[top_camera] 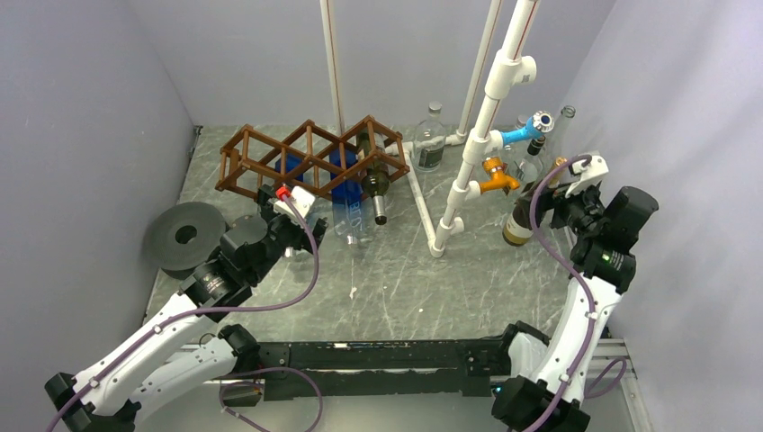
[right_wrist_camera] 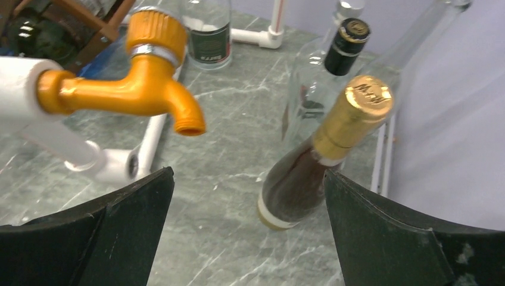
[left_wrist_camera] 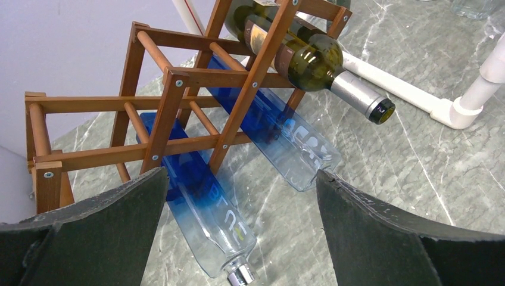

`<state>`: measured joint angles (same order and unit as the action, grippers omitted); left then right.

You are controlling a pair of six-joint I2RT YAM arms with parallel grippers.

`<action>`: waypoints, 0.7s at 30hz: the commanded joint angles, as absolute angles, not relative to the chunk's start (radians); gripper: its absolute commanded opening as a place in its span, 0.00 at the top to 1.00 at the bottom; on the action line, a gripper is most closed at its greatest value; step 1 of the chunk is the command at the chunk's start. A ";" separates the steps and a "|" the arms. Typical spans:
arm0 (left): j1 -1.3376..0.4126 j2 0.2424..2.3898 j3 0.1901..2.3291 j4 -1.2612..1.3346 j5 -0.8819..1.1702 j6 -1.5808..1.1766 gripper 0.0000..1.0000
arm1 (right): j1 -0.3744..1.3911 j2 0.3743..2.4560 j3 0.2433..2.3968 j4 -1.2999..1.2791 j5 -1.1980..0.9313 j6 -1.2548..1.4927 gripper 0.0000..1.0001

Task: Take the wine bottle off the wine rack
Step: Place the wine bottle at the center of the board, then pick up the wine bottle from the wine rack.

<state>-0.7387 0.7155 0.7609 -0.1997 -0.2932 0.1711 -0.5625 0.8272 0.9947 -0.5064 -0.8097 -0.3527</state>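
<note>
1. The left gripper (left_wrist_camera: 241, 176) hangs spread wide and holds nothing; its fingers (left_wrist_camera: 101, 232) hide the wine rack's (left_wrist_camera: 167, 107) near foot.
2. Just beyond, a blue bottle (left_wrist_camera: 202, 202) lies in a lower cell, its cap clipped by the frame edge.
3. Higher up, the green wine bottle (left_wrist_camera: 309, 59) lies in an upper cell with its neck jutting out (base cropped).
4. The right gripper (right_wrist_camera: 249, 173) gapes empty, short of the brown wine bottle (right_wrist_camera: 298, 179), which stands off the rack on the table (right_wrist_camera: 226, 119).
5. The foil lettering is unreadable.

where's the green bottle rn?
Top view, back centre: the green bottle lies in the right-end cell of the wine rack, its neck poking out toward the arms, just above a blue bottle.
</note>
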 commanded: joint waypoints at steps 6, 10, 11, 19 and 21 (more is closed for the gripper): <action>-0.734 0.711 0.762 -0.159 -0.266 0.166 0.00 | -0.567 0.799 1.086 -0.831 -1.015 -0.507 0.02; -0.735 0.705 0.760 -0.156 -0.244 0.163 0.00 | -0.565 0.797 1.116 -0.921 -1.077 -0.554 0.02; -0.734 0.702 0.759 -0.152 -0.238 0.159 0.00 | -0.565 0.799 1.123 -0.949 -1.095 -0.568 0.03; -0.734 0.677 0.756 -0.158 -0.102 -0.092 0.00 | -0.410 0.768 1.090 -1.000 -1.145 -0.565 0.04; -0.734 0.674 0.761 -0.179 -0.077 -0.176 0.01 | -0.332 0.741 1.062 -0.984 -1.121 -0.549 0.04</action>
<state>-0.7387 0.6888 0.7563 -0.1997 -0.1699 0.0147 -0.4358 0.7940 1.0828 -0.9783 -1.0927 -0.5507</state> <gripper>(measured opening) 0.995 0.967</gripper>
